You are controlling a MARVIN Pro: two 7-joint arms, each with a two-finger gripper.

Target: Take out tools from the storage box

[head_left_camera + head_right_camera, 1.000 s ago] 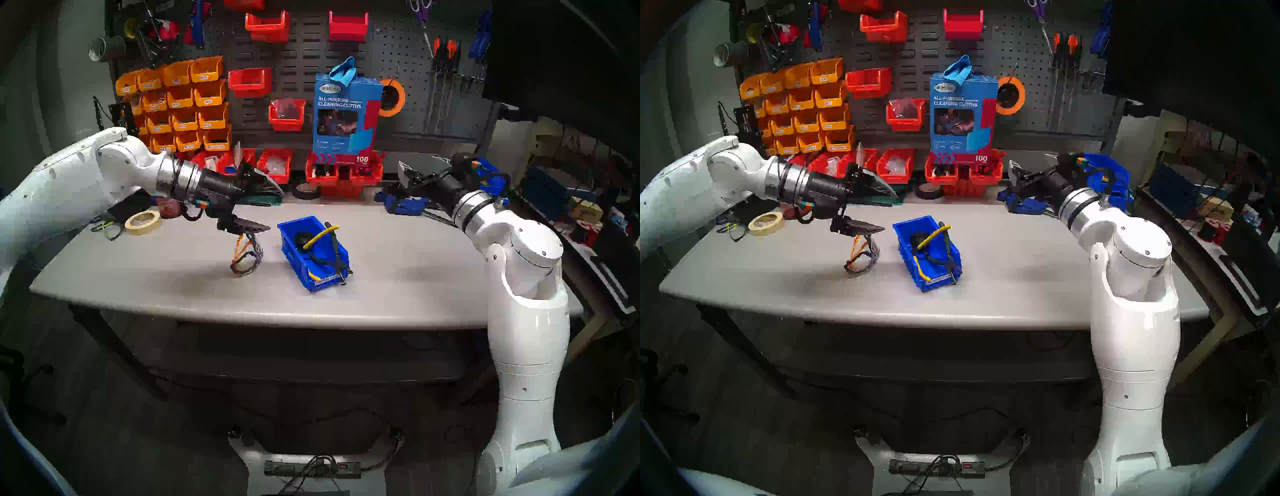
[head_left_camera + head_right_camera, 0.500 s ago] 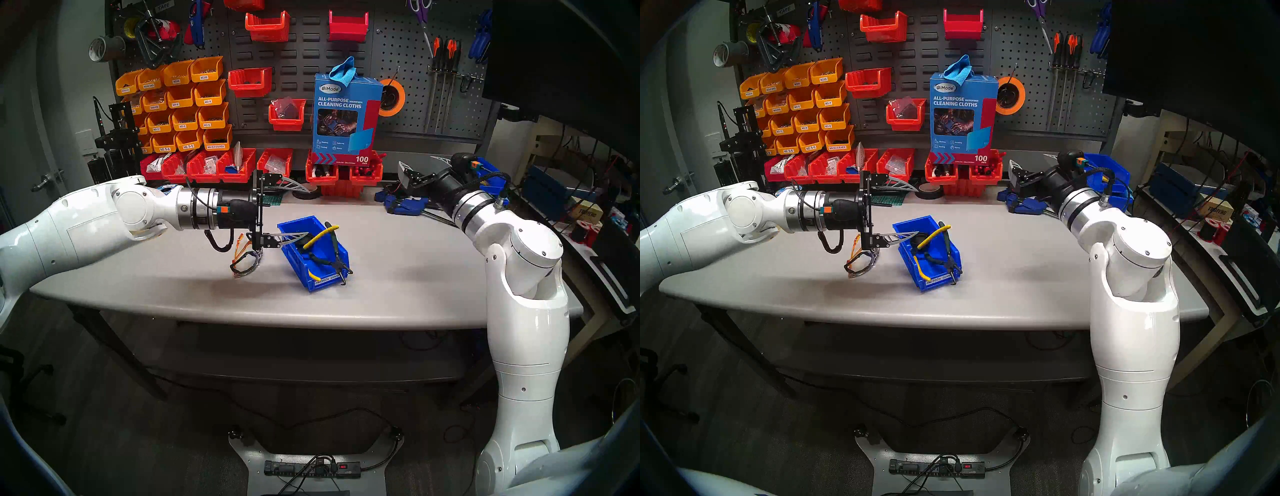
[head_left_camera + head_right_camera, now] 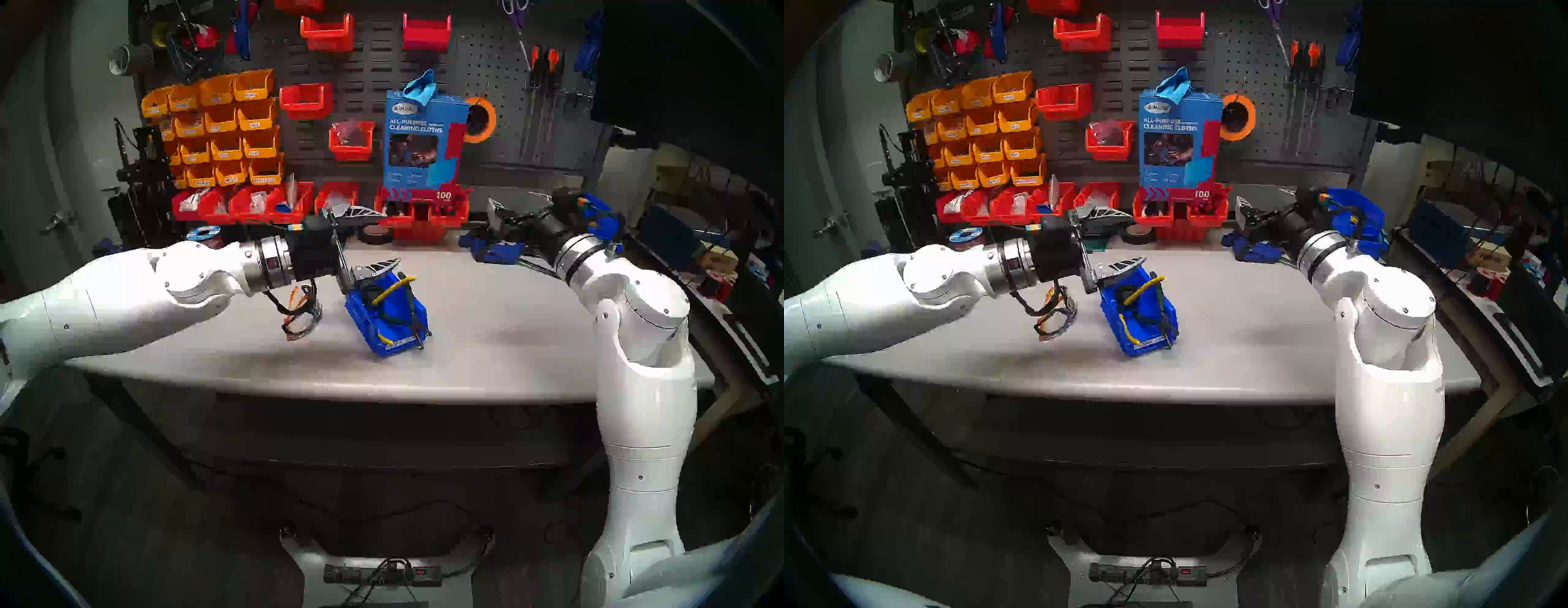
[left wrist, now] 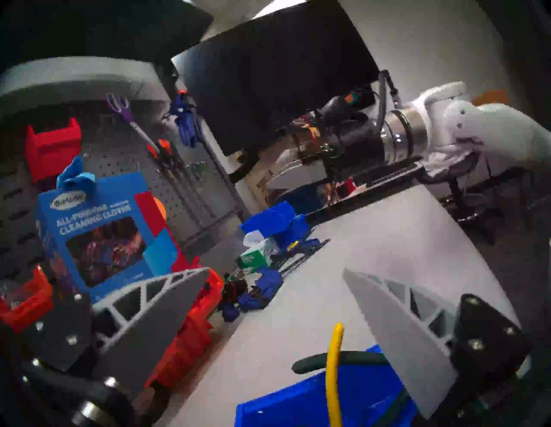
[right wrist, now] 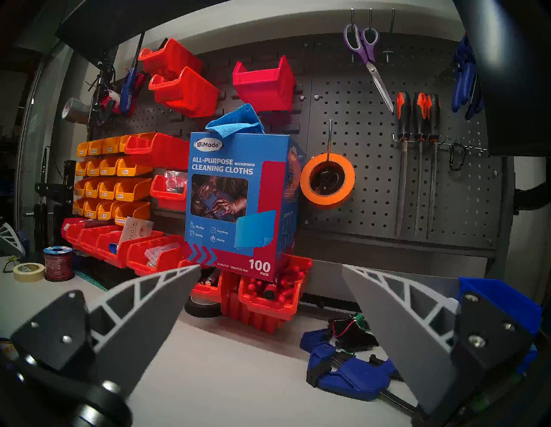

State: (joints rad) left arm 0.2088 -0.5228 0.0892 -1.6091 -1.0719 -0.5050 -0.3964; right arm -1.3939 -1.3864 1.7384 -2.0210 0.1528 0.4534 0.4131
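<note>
On the bench (image 3: 488,305), mid-surface, sits the blue bin (image 3: 384,316), its white label strip facing the near edge; the label text is too blurred to read. Inside it lie the yellow cutters (image 3: 392,288) and the green pliers (image 3: 409,316) — their jaws poke over the front lip. A dark round piece at the bin's back is partly covered by the left hand (image 3: 373,244) and cannot be made out clearly. That hand hovers over the bin's rear rim, fingers spread wide, holding nothing; in the left wrist view only the bin's top edge (image 4: 298,402), one yellow handle (image 4: 334,372) and one dark green handle show between the fingers, the rest cut off by the frame. The glasses (image 3: 301,320) lie on the bench just left of the bin, partly behind the left wrist cable. The right hand (image 3: 509,208) stays raised at the bench's far right, fully spread and empty — its wrist view faces the pegboard (image 5: 372,149).
</note>
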